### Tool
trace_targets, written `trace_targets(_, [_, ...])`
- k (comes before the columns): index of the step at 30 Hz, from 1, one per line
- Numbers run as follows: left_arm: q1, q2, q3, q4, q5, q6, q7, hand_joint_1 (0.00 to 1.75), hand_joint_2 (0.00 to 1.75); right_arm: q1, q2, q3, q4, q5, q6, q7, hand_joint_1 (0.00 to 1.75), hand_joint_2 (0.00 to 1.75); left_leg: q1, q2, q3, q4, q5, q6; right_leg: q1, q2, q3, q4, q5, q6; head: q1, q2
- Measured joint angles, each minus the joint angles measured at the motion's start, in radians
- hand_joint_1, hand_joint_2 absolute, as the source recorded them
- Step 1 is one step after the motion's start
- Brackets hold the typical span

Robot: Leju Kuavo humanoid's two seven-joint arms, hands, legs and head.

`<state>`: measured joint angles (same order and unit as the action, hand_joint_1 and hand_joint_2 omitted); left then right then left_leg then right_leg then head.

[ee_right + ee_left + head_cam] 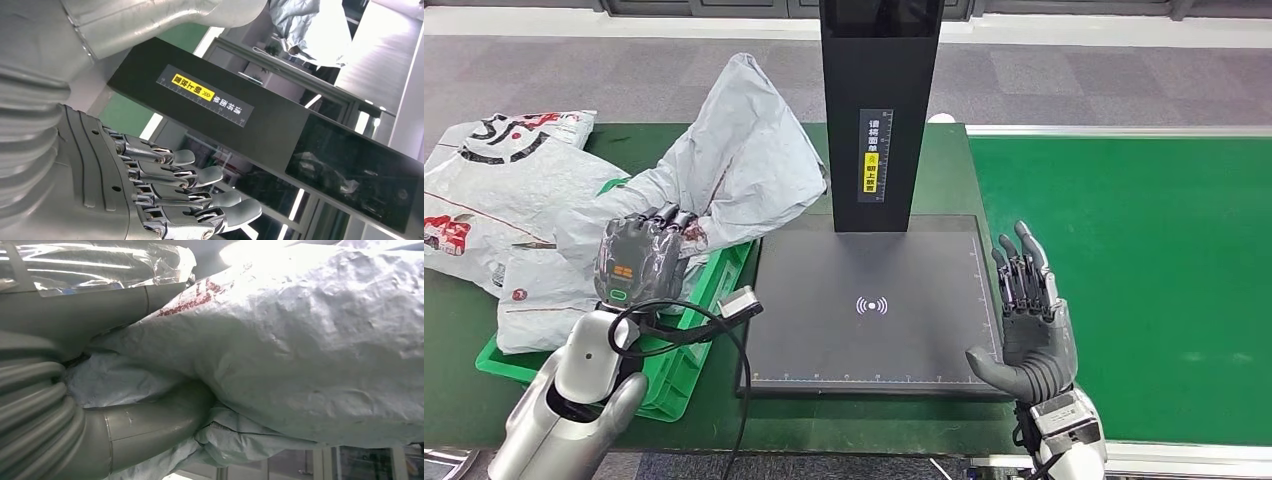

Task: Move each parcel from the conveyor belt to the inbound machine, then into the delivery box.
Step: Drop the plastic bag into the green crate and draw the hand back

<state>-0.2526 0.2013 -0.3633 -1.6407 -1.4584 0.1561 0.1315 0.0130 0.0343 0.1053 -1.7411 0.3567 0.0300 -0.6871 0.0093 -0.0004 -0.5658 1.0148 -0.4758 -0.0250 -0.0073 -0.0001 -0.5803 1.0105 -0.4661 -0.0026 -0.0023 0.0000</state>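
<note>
Gripping a grey parcel (734,160), left hand (639,262) hovers above green bin (686,370).

Ahead of the left hand (639,262), the grey parcel (724,170) it grips billows up and blocks the way forward; more bags (494,190) crowd its outer side, and the green crate (689,350) lies beneath. Toward its inner side the scanner plate (874,300) lies bare up to the black column (881,110). The right hand (1029,320), fingers spread, seems to hover just off that plate's edge, with bare green belt (1144,280) on its outer side.
</note>
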Motion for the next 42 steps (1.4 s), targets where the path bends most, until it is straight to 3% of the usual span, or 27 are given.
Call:
trace_targets(11, [0.011, -0.028, 0.089, 0.034, -0.07, 0.063, 0.164, 1.75, 1.75, -0.001, 0.017, 0.0, -0.002, 0.018, -0.002, 0.025, 0.0, 1.75, 0.0, 0.0, 0.0, 0.0, 0.0, 0.0, 0.0, 0.0, 0.0, 0.0, 0.0, 0.0, 0.0, 0.0])
trace_targets(16, [0.012, -0.033, 0.119, 0.062, -0.071, 0.037, 0.275, 1.75, 1.75, -0.012, 0.032, 0.0, -0.005, 0.023, 0.014, 0.05, 0.0, 1.75, 0.0, 0.0, 0.0, 0.0, 0.0, 0.0, 0.0, 0.0, 0.0, 0.0, 0.0, 0.0, 0.0, 0.0])
trace_targets(33, [0.09, -0.077, 0.287, 0.161, -0.071, 0.032, 0.23, 1.75, 1.75, -0.047, 0.033, 0.0, 0.017, 0.012, 0.023, 0.052, 0.0, 1.75, 0.0, 0.0, 0.0, 0.0, 0.0, 0.0, 0.0, 0.0, 0.0, 0.0, 0.0, 0.0, 0.0, 0.0])
trace_targets(42, [0.187, -0.102, 0.298, 0.158, -0.071, -0.007, 0.236, 1.75, 1.75, -0.042, 0.038, 0.0, 0.021, 0.012, 0.023, 0.051, 0.0, 1.75, 0.0, 0.0, -0.001, 0.0, 0.0, 0.0, 0.0, 0.0, 0.0, 0.0, 0.0, 0.0, 0.0, 0.0])
